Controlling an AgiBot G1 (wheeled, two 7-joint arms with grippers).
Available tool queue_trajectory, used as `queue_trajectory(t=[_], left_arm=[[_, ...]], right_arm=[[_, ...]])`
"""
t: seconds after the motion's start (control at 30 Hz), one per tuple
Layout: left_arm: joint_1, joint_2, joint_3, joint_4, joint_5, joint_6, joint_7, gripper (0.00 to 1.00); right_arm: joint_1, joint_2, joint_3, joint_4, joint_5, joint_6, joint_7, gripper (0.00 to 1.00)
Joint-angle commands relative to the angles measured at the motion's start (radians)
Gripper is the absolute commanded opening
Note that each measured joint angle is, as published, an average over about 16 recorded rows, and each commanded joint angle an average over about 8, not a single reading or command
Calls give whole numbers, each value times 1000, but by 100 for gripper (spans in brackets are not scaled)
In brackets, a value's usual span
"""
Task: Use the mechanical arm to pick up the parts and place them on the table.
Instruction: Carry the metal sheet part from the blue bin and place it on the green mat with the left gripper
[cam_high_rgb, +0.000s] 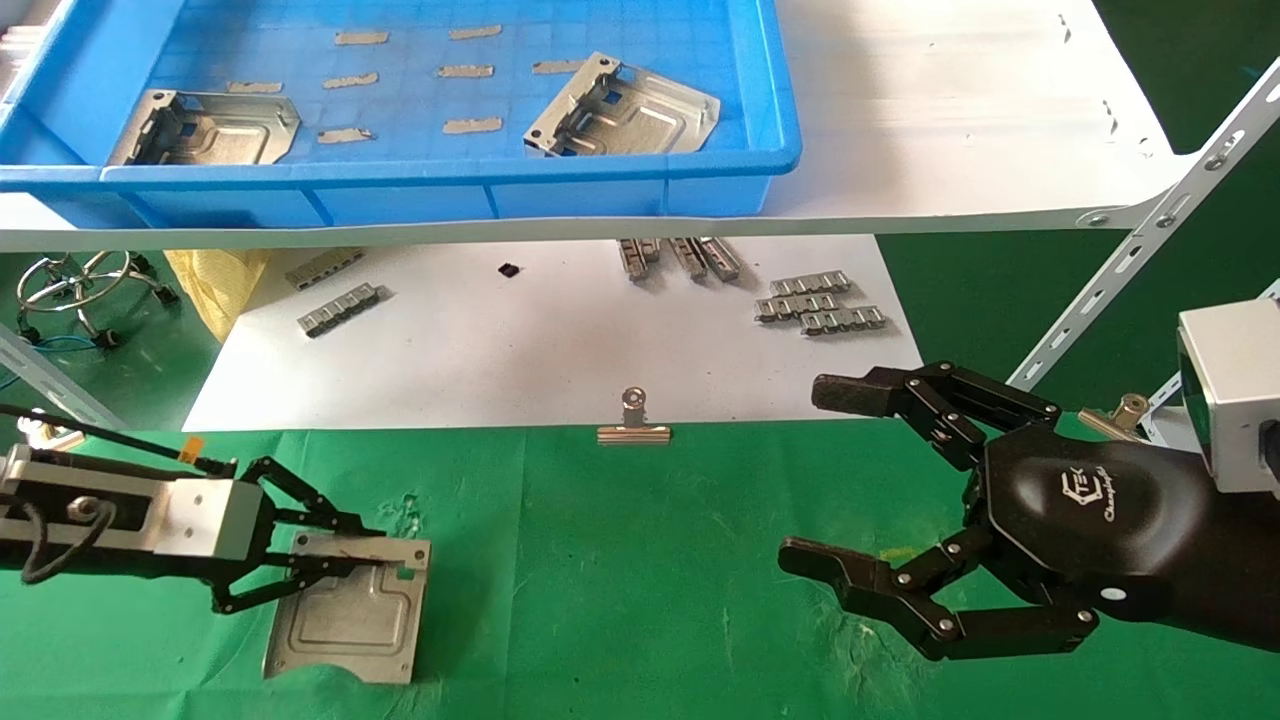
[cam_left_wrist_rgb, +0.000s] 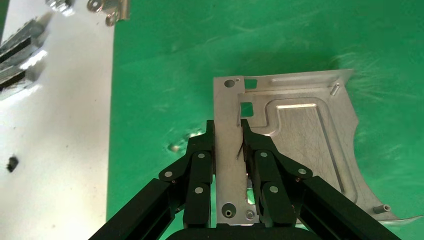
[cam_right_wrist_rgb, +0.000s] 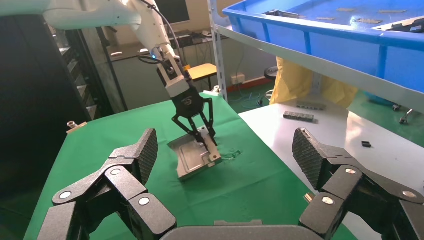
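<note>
My left gripper (cam_high_rgb: 395, 552) has its fingers (cam_left_wrist_rgb: 207, 150) clamped on one edge strip of a part (cam_high_rgb: 350, 610), which lies on the near left of the green surface (cam_high_rgb: 640, 560). In the left wrist view the two fingers straddle that strip, one on either side. From the right wrist view the part looks tilted, its far edge raised where I hold it and its near edge down on the cloth, so I judge it is not fully laid flat yet. Its long axis runs away from my fingers, toward the near edge of the surface.

My right hand (cam_high_rgb: 1000, 520) hovers over the near right of the surface, its black fingers (cam_high_rgb: 870, 575) spread apart and holding nothing.

Two more parts sit in the blue tray (cam_high_rgb: 640, 175) on the far shelf: one (cam_high_rgb: 205, 127) at the tray's left, one (cam_high_rgb: 625, 110) right of its middle. The left one lies far and straight ahead of my left gripper, so I judge that arm nearer to it. The other lies left of my right hand.
</note>
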Motion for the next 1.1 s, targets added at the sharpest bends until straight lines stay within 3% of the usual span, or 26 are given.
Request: queue_trajectory(t=[0.03,0.1,0.43,0.8,1.1], left_arm=[[0,15,2,36,-1,-6,21,92],[1,28,1,68,-4,-23,30,100],[0,54,-19,140,-35,13,46,100],[67,16,-122,132,-223,49,-239,100],[84,11,-133,122,-241,50,-255,100]], right_arm=[[0,0,0,0,0,0,0,100],[0,0,0,0,0,0,0,100],[0,0,0,0,0,0,0,100],[0,0,0,0,0,0,0,100],[0,0,0,0,0,0,0,100]])
